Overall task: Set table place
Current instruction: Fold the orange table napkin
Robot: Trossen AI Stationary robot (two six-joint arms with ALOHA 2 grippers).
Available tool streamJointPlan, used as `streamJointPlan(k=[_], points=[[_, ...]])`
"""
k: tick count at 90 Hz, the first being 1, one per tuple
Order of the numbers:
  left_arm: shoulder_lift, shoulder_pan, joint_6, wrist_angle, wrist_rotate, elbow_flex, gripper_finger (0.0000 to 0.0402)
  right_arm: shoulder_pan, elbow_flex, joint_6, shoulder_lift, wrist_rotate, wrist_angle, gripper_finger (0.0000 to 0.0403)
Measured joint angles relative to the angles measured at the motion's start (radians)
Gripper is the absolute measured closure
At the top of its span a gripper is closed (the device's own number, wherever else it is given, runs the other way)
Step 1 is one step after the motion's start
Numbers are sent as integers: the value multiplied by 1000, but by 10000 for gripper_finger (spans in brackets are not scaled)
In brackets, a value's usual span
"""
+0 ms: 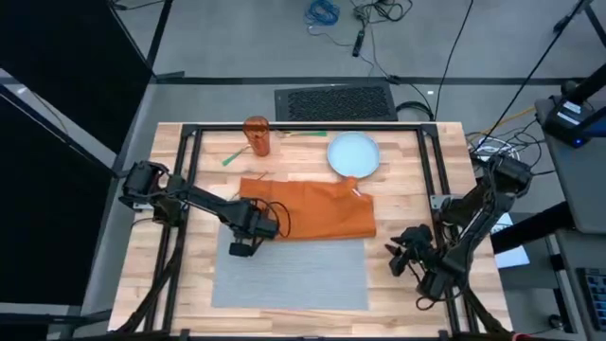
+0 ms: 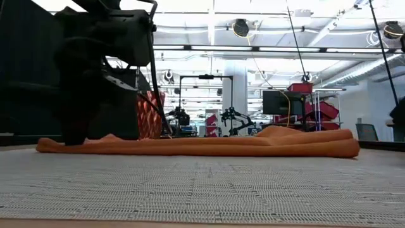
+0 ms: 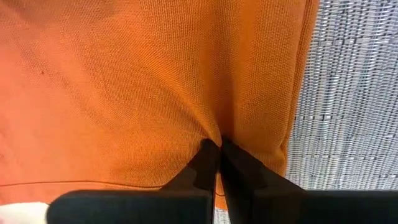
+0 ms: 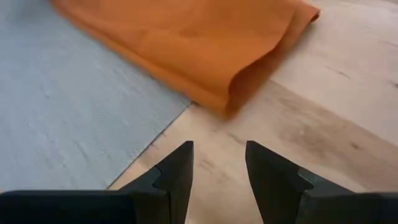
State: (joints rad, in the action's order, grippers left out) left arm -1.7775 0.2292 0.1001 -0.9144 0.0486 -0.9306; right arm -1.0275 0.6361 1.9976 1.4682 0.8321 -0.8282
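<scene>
- At table centre, toward 6 o'clock in the high view, the place (image 1: 289, 275) lies flat on the table (image 1: 402, 204): a grey woven placemat, long side parallel to the near edge.
- Orange napkin (image 1: 312, 210) lies at 12 o'clock of the placemat, folded, its near edge touching or just overlapping the mat's far edge; the low view shows it as a long low ridge (image 2: 202, 147) across the mat.
- Left gripper (image 1: 248, 227) sits at the napkin's 9 o'clock end; in the left wrist view its fingers (image 3: 208, 163) are pressed together, pinching a fold of orange cloth (image 3: 155, 93), with grey mat (image 3: 348, 93) beside.
- Right gripper (image 1: 405, 256) hovers at 3 o'clock of the placemat over bare wood; in the right wrist view its fingers (image 4: 180, 168) are spread, holding nothing, pointing at the napkin's corner (image 4: 249, 81).
- Pale blue plate (image 1: 353, 154) sits at 1 o'clock of the napkin, touching its far edge.
- Orange cup (image 1: 257, 135) stands at 11 o'clock, apart from the napkin.
</scene>
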Motion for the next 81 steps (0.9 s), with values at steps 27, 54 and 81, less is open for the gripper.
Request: streamJointPlan(k=[27,54,81], points=[[0,12,0,4,13,2,401,88,0,-63,93,-57,50,271],[0,13,-4,7,17,2,402,110,0,-91,101,28,117,266],[0,13,-4,8,17,3,402,40,-167,61,77,100,315,209]])
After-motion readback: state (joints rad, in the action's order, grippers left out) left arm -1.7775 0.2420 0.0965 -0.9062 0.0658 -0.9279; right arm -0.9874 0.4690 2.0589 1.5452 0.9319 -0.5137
